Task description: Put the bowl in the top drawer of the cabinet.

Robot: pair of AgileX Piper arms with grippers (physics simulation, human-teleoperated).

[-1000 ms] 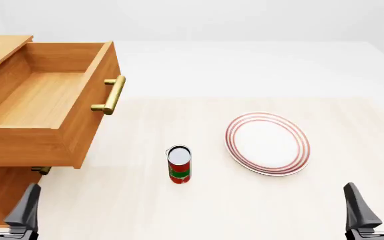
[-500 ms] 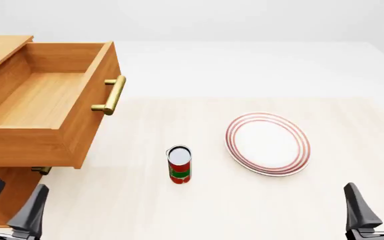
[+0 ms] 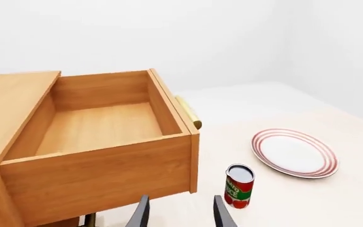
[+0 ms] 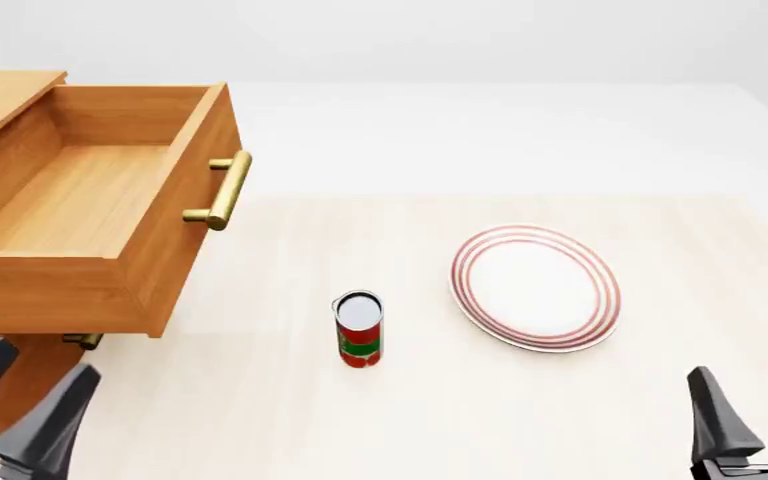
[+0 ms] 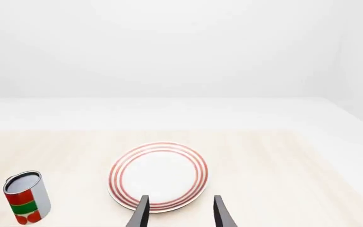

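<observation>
Two hands spread, left hand (image 4: 17, 395) under top drawer (image 4: 91, 215) corner, right hand (image 4: 747, 410) near table (image 4: 424, 420) edge.

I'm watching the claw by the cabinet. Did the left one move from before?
Yes. In the front view the left gripper has slid a bit right and forward, closer to the open top drawer. The can stayed put.

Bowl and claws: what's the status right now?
Left claw and right claw open, empty. Top drawer open, nothing in it. Bowl on table. Can on table.
</observation>
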